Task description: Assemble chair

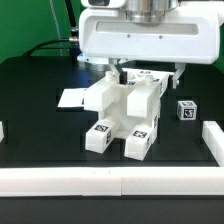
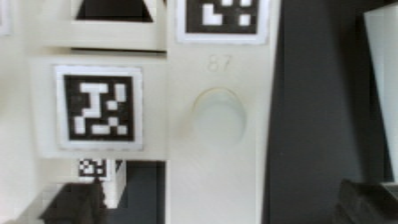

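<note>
Black table (image 1: pixel 30 108), white chair parts (image 1: pixel 120 112), small tagged block (image 1: pixel 185 108), white rails (image 1: pixel 72 98)

We found the chair (image 1: pixel 122 112) partly joined, lying mid black table (image 1: pixel 40 130): matte white chunky pieces, two tagged leg ends (image 1: pixel 98 134) toward the camera. One small tagged block (image 1: pixel 185 108) sat loose, apart on the exterior view's right. The wrist view showed a tagged white face (image 2: pixel 210 120) close up.

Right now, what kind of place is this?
Probably a robot lab bench: a black table with white rails, an arm overhead, and chair parts with square tags.
</note>
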You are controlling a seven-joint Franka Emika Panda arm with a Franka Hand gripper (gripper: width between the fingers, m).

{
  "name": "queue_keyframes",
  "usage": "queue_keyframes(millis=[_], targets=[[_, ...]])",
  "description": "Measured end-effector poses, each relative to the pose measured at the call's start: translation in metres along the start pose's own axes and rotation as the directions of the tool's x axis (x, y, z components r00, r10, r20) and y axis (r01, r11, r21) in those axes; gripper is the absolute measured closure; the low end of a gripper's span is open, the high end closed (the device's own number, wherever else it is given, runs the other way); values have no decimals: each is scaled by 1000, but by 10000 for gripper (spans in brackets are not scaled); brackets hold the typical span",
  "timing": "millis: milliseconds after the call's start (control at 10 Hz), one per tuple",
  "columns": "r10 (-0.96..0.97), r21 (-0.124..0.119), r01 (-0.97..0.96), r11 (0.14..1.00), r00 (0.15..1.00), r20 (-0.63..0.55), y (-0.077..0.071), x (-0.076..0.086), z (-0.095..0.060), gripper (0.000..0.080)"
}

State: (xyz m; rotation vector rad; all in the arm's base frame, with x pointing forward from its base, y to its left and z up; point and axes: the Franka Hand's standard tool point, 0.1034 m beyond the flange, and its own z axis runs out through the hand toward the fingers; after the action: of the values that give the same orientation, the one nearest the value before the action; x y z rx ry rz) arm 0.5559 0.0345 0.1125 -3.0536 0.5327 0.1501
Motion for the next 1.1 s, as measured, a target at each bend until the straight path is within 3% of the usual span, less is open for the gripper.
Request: queue_keyframes(millis=[200,600,800,1000,1100], targets=[[-4,16,4,1000,1000,-11,-5,-2,-15,151],[-2,14,2,1000,1000,-4,-4,-3,-13,151],[23,22,-23,1000,1000,-1,-12,-24,-18,151],[31,27,-31,999,1000,-4,-26,-61,-10,151],[32,24,-32,999,999,0,-32,-70,-6,151]])
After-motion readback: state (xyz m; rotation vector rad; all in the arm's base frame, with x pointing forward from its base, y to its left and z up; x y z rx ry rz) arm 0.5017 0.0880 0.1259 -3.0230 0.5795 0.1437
